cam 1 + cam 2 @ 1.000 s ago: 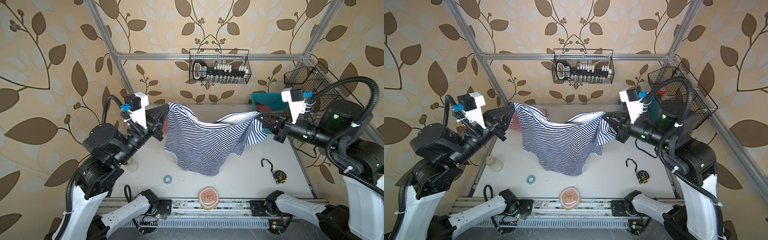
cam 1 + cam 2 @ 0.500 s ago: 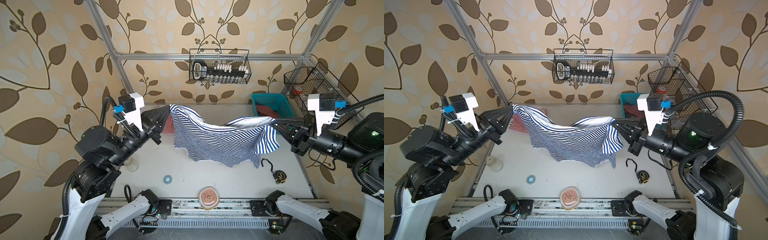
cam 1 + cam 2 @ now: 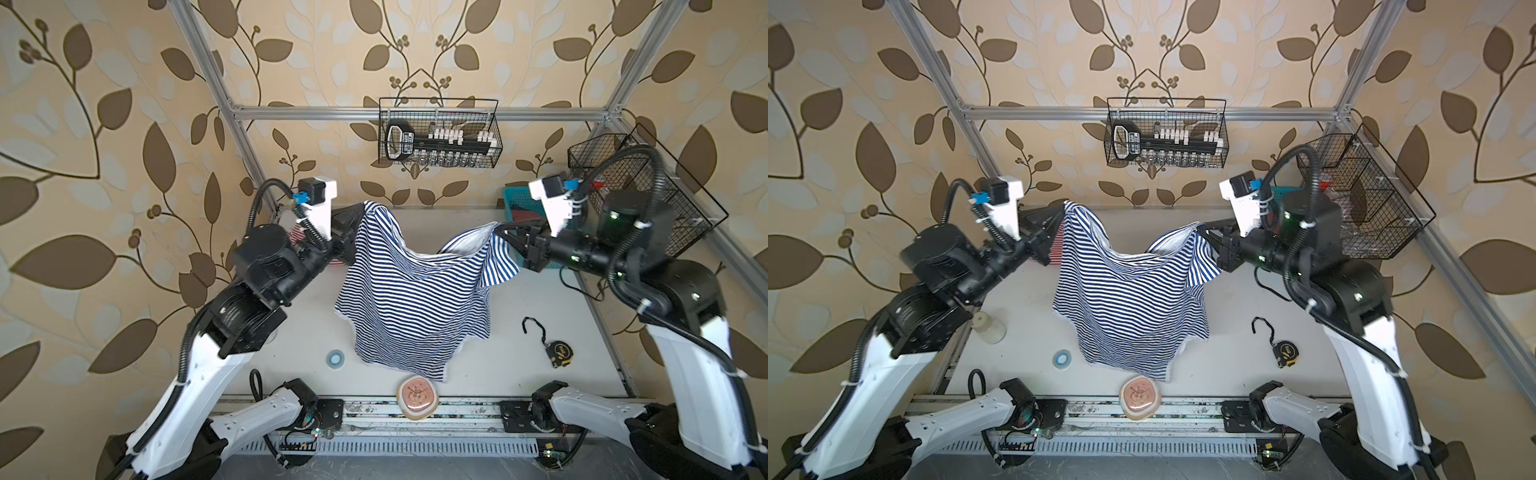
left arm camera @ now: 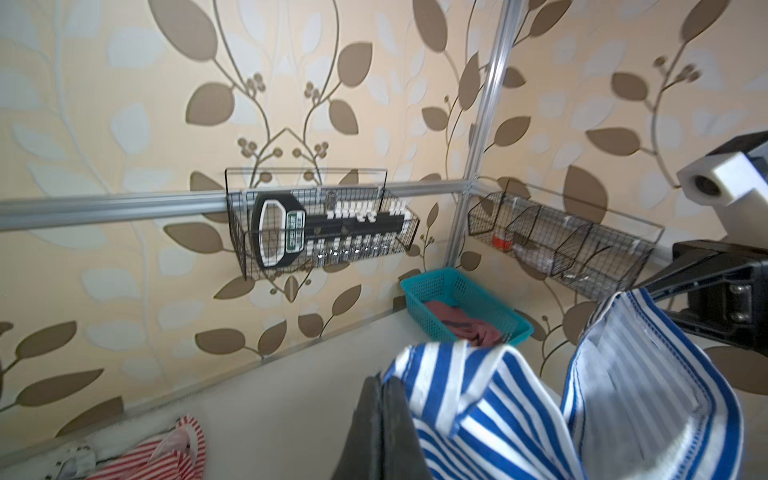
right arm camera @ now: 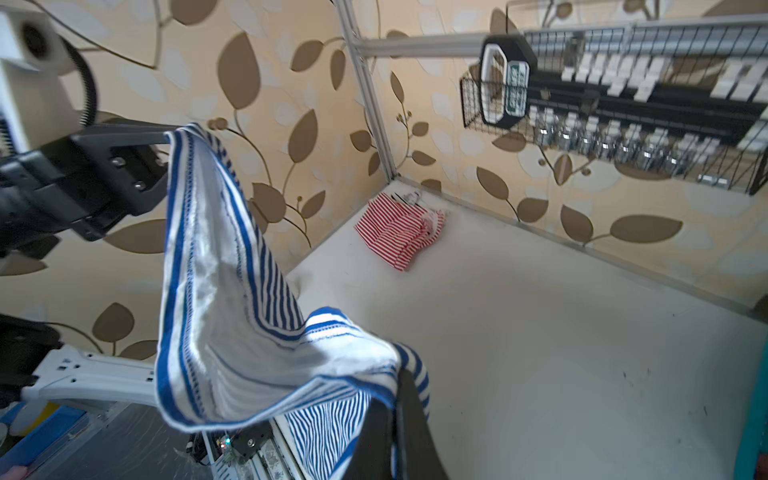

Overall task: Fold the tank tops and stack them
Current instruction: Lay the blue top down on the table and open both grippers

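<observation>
Leaf-patterned walls surround my white table [image 3: 552,299], above which the navy-and-white tank top [image 3: 407,307] hangs between my arms. The left gripper [image 3: 360,211] and right gripper [image 3: 500,227] are each clenched on a shoulder, and its length drops toward the near edge. The red-and-white tank top [image 5: 399,232] lies in the far corner nearest my left gripper; a tape roll [image 3: 335,358] and tape measure [image 3: 559,351] flank the hem, possible obstacles.

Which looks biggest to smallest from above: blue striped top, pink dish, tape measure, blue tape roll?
1. blue striped top, by far, though it hangs nearer the camera.
2. pink dish.
3. tape measure.
4. blue tape roll.
</observation>
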`<state>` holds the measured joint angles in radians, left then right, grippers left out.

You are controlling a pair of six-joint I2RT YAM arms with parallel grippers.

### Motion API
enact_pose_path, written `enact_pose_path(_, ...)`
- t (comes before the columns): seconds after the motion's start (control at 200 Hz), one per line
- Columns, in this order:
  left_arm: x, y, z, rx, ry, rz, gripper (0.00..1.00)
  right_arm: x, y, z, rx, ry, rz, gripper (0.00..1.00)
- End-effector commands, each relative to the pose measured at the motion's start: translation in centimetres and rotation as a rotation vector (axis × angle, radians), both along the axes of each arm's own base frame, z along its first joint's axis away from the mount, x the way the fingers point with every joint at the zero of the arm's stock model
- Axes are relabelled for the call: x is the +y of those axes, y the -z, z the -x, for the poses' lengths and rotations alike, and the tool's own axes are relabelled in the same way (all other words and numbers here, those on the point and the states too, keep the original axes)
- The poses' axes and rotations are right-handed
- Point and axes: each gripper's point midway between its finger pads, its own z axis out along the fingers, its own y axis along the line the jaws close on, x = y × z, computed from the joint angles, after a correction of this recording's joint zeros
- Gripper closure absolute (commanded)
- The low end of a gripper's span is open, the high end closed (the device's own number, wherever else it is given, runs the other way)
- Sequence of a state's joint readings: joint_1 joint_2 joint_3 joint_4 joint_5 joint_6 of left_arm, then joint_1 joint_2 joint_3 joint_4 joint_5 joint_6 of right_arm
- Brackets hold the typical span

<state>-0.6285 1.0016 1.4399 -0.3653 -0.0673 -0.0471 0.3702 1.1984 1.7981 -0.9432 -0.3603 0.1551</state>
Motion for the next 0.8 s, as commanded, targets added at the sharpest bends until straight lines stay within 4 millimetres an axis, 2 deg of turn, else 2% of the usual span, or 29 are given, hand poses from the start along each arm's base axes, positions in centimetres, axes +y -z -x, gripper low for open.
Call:
enact_pose_path(0.0,-0.4,3.8,-4.2,0.049,-0.122,-0.054,1.0,-0.2,4.1,-4.1,0.096,0.036,0.004,1.0)
enact_pose_path(0.115,-0.7,8.6,-8.7,0.144,-0.195,-0.085,1.0,-0.8,7.4,-7.5,0.155,0.097,0.018,1.0)
enact_pose_path(0.255,0.0,13.2,-13.9,0.227,-0.264,-0.062,1.0,-0.8,12.2,-11.1,0.247,0.131,0.056,1.0)
enact_pose_path(0.365,0.7,14.8,-17.3,0.234,-0.309,-0.039,1.0,-0.9,16.3,-13.7,0.334,0.149,0.07,1.0)
enact_pose_path(0.375,0.5,15.7,-17.9,0.249,-0.31,-0.048,1.0,-0.9,16.7,-13.9,0.341,0.15,0.07,1.0)
enact_pose_path(0.395,0.5,16.3,-18.7,0.257,-0.316,-0.052,1.0,-0.9,17.4,-14.4,0.357,0.151,0.07,1.0)
enact_pose_path(0.51,-0.1,18.4,-22.3,0.298,-0.319,-0.066,1.0,-1.3,21.2,-17.0,0.439,0.171,0.067,1.0)
enact_pose_path(0.66,-2.0,21.4,-26.3,0.356,-0.29,-0.067,1.0,-1.8,24.9,-19.7,0.513,0.196,0.055,1.0)
enact_pose_path(0.795,-2.6,24.2,-29.5,0.406,-0.304,-0.071,1.0,-2.4,27.3,-21.6,0.56,0.222,0.039,1.0)
